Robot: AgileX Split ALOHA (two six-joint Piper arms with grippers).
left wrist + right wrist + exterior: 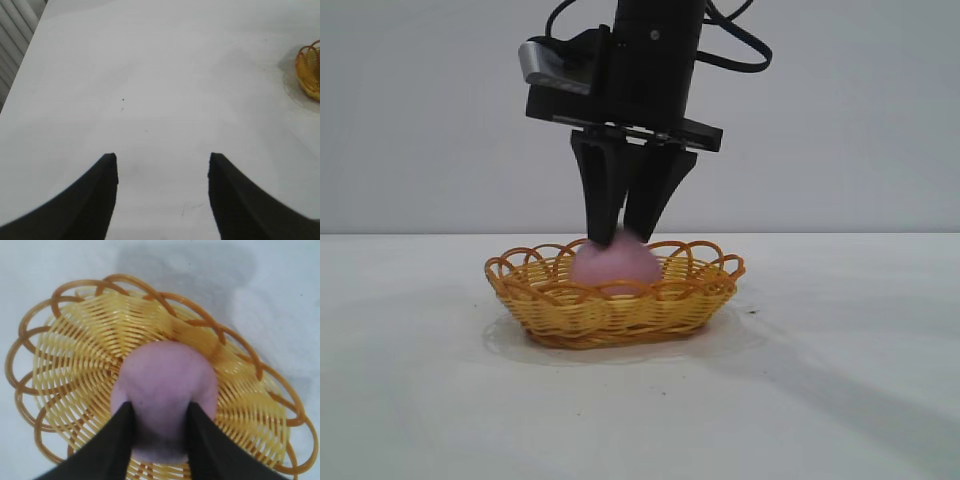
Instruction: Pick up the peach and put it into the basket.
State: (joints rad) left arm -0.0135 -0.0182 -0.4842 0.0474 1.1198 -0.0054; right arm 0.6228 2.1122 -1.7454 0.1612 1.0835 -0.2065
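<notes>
The pink-mauve peach (pixel 616 266) sits in the middle of the yellow wicker basket (pixel 620 312) on the white table. My right gripper (pixel 618 238) comes straight down onto the fruit's top, its black fingertips slightly apart on either side of the peak. From the right wrist, the peach (pixel 167 380) rests on the basket's weave (pixel 75 340), and the right gripper (pixel 160 406) straddles it with both fingers lying along its flanks; it stands partly closed. My left gripper (pixel 162 157) hovers open over bare table, well away, with only the basket's edge (pixel 310 70) in its view.
The white table (pixel 840 380) spreads wide on all sides of the basket. A plain grey wall stands behind. A slatted white surface (pixel 12 35) borders the table beyond the left gripper.
</notes>
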